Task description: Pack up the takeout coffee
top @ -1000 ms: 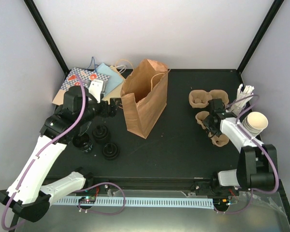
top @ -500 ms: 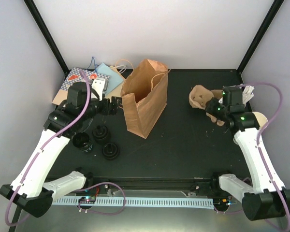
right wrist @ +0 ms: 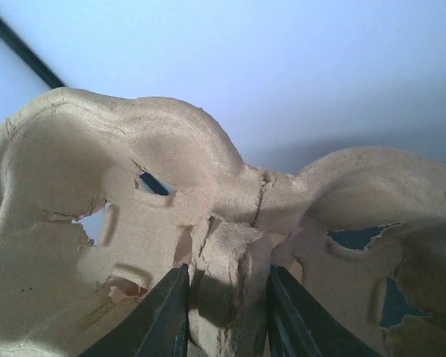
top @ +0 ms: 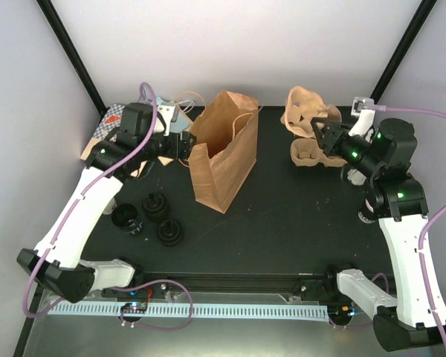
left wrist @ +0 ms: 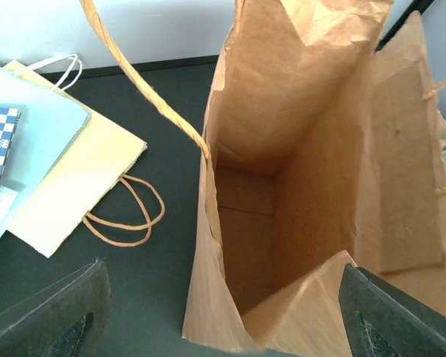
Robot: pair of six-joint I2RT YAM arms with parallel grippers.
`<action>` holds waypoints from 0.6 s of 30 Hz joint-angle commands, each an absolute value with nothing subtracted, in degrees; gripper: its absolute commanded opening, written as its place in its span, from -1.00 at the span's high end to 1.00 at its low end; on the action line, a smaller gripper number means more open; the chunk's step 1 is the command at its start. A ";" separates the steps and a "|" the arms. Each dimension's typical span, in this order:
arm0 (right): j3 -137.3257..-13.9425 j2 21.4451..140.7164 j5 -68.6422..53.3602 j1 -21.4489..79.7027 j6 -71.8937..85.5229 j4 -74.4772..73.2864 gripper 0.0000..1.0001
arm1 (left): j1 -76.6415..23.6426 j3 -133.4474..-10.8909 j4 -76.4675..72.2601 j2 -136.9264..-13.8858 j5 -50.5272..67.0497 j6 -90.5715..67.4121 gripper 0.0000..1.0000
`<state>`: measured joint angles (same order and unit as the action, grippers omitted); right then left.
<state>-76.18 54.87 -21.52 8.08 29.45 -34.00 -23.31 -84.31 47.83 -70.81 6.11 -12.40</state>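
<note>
A tan moulded-pulp cup carrier (top: 303,111) hangs in the air at the back right, tilted, with my right gripper (top: 325,135) shut on it. In the right wrist view the two fingers clamp the carrier's middle post (right wrist: 227,290), with a hollow on each side. A second carrier (top: 309,153) lies on the table just below. Black lids (top: 155,205) and a dark lidded cup (top: 126,219) sit at the front left. My left gripper (top: 184,146) is open at the left rim of the brown paper bag (top: 221,152). Its fingers straddle the bag's near edge (left wrist: 230,312), and the bag's inside is bare.
Flat paper bags and checkered packets (top: 117,119) lie at the back left, behind the left arm; the yellow and blue ones (left wrist: 67,186) show beside the brown bag. A black frame post (top: 398,59) rises at the back right corner.
My right arm has lifted the carrier off the table and swung it up toward the back. My left gripper has moved right and back, up to the bag's mouth.
</note>
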 commanded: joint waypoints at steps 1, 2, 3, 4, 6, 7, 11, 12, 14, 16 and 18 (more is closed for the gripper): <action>-78.42 55.61 -29.85 8.44 30.29 -24.33 0.38 | -22.94 -88.77 48.11 -75.91 3.33 -11.30 -0.72; -79.00 56.22 -30.81 8.44 30.61 -23.39 0.38 | -22.94 -89.49 48.54 -77.13 2.85 -11.11 -0.71; -79.73 56.81 -31.95 8.44 30.81 -22.71 0.38 | -22.88 -90.21 48.72 -78.17 2.61 -11.16 -0.70; -80.44 57.57 -33.06 8.44 30.98 -22.20 0.38 | -22.87 -90.89 48.75 -79.24 2.67 -11.18 -0.69; -81.80 58.88 -34.61 8.44 31.19 -21.48 0.39 | -22.92 -92.03 48.55 -80.90 3.45 -11.25 -0.66; -82.35 59.56 -35.19 8.44 31.24 -21.19 0.40 | -22.94 -92.51 48.13 -81.63 3.62 -11.25 -0.65; -83.48 61.10 -38.05 8.44 31.38 -19.59 0.41 | -22.89 -95.39 48.25 -84.89 2.01 -10.84 -0.55; -83.68 61.43 -38.35 8.44 31.39 -19.40 0.40 | -22.93 -96.05 48.26 -85.99 1.64 -10.67 -0.51; -84.25 62.07 -38.05 8.40 31.21 -19.82 0.40 | -22.93 -97.16 48.41 -87.70 1.70 -10.28 -0.39; -85.34 62.97 -37.95 8.45 30.53 -20.98 0.41 | -22.94 -98.83 49.28 -89.50 2.12 -9.76 -0.18; -86.51 63.82 -38.01 8.63 29.72 -22.11 0.41 | -22.94 -100.25 50.49 -90.99 2.81 -9.23 0.02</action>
<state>-83.42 62.78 -36.23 8.12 30.76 -22.37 -23.31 -96.12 48.25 -88.53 2.85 -10.98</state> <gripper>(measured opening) 0.298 0.566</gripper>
